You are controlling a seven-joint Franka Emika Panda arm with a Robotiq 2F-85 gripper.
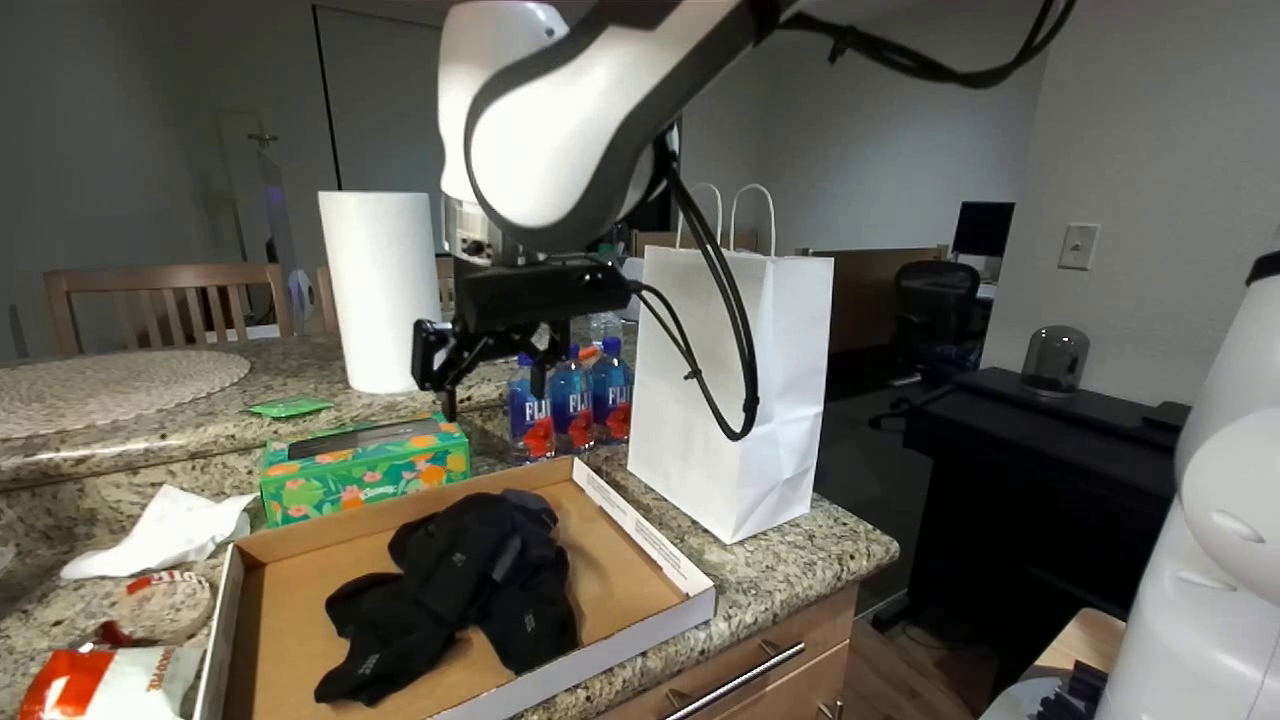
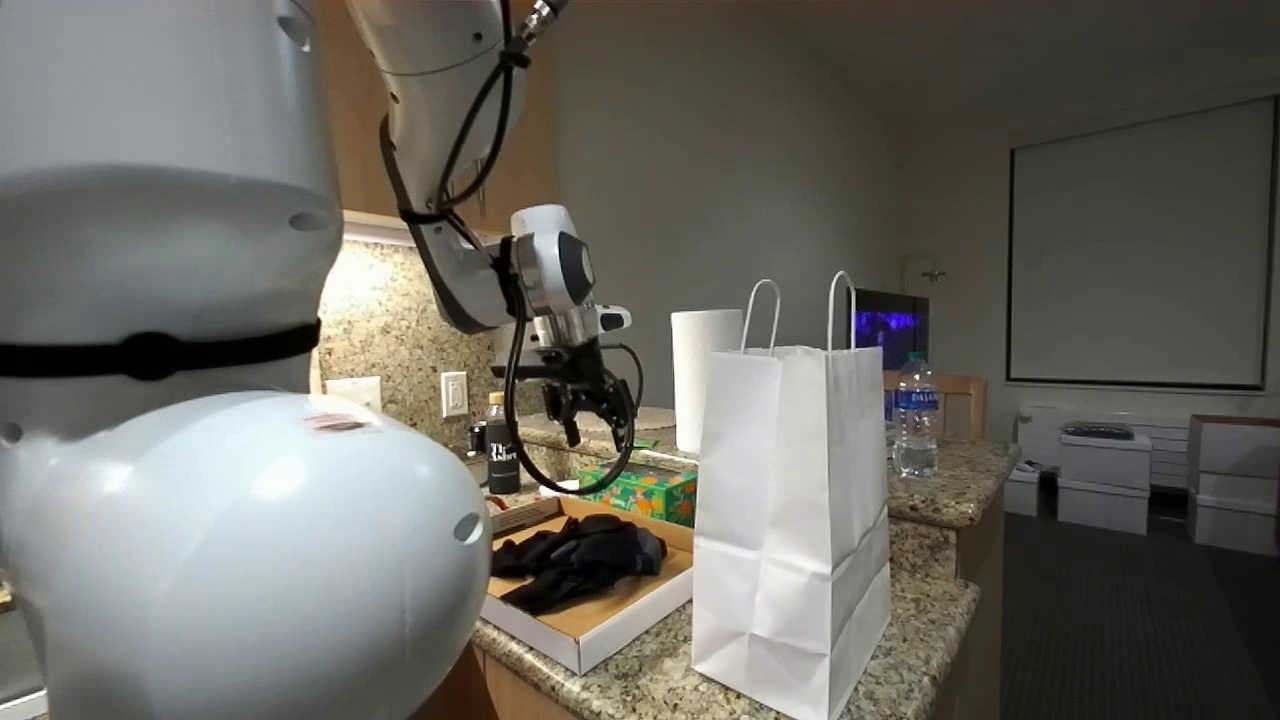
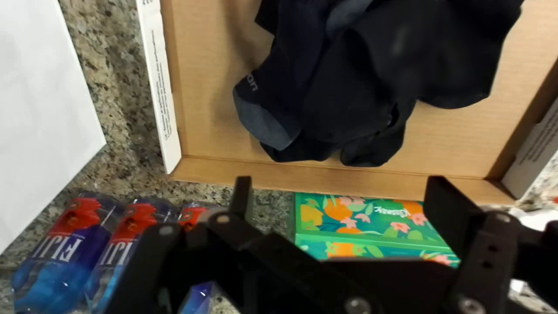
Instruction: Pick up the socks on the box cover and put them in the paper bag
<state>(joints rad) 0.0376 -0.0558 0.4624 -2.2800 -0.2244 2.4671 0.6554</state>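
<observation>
Several black socks (image 1: 475, 560) are heaped in the box cover (image 1: 625, 565), presumably for containment. At right in both exterior views, the white paper bag (image 2: 785, 525) is stood upright, likely for top loading. Above, the gripper (image 3: 338, 187) is held spread, empty.

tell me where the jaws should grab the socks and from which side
Probably by the bunched middle of the socks, from straight above: they lie in a loose heap with folds to pinch, while the cover has raised walls around them that could hinder a low sideways approach. The jaws stand open and point down, which suits this.
</observation>
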